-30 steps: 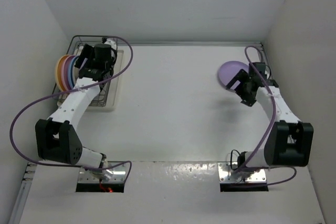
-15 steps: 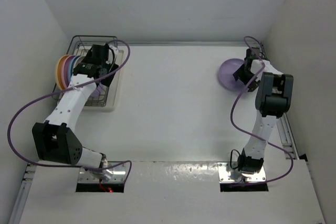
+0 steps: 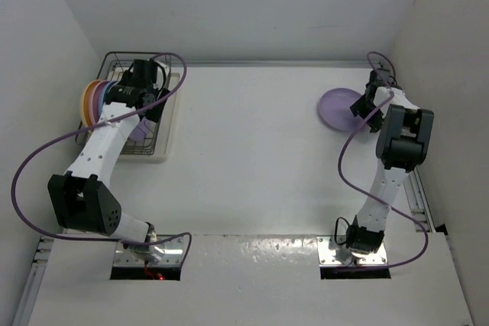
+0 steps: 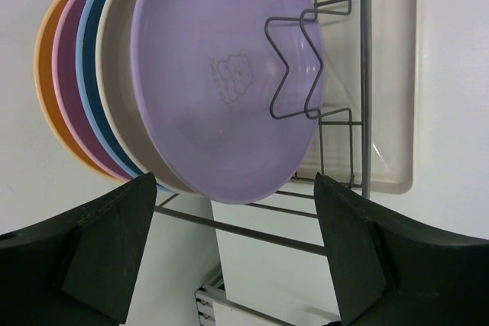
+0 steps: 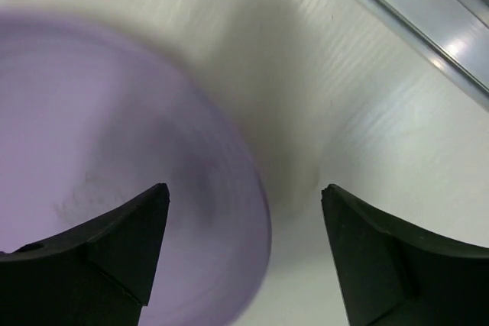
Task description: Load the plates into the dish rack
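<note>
Five plates stand on edge in the dish rack (image 4: 362, 74): orange-yellow (image 4: 44, 89), pink (image 4: 65, 89), light blue (image 4: 90, 74), cream (image 4: 116, 74) and a lilac plate (image 4: 221, 74) in front, leaning on bent prongs. They show as a stack (image 3: 93, 101) at the rack's (image 3: 114, 57) left side. My left gripper (image 4: 237, 250) is open and empty just below the lilac plate, also seen from above (image 3: 144, 95). A second lilac plate (image 3: 338, 108) lies flat at the far right. My right gripper (image 5: 244, 196) is open over its right rim (image 5: 114, 150), also seen from above (image 3: 362, 104).
The rack's white tray base (image 3: 163, 141) sits at the far left by the side wall. A metal rail (image 5: 412, 5) runs along the right wall close to the flat lilac plate. Purple cables loop from both arms.
My right arm has folded upward and its gripper has gone from the plate's near-right side to its right rim. My left gripper has shifted slightly over the rack.
</note>
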You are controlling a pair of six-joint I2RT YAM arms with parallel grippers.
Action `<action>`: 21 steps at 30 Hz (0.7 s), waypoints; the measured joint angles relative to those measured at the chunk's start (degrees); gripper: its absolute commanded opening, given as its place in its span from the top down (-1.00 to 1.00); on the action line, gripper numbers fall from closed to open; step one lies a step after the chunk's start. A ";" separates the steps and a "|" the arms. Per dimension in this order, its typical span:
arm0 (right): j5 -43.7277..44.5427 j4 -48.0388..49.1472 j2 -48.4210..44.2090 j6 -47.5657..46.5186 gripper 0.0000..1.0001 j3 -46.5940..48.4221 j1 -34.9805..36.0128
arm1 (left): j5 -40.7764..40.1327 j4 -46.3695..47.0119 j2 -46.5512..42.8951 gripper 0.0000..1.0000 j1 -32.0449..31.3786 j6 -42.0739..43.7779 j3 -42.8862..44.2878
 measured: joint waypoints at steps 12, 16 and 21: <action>-11.45 6.36 4.85 0.37 0.99 7.08 1.18 | 2.29 -3.21 0.44 -0.97 -0.55 -1.14 3.67; -10.75 5.75 3.91 -4.81 0.99 9.57 10.54 | 8.98 -3.98 -0.15 -0.97 -2.03 -2.84 3.74; -12.04 9.97 -9.86 -9.79 0.99 -2.95 27.41 | 21.53 -4.98 -2.89 -0.97 -6.01 -1.64 3.43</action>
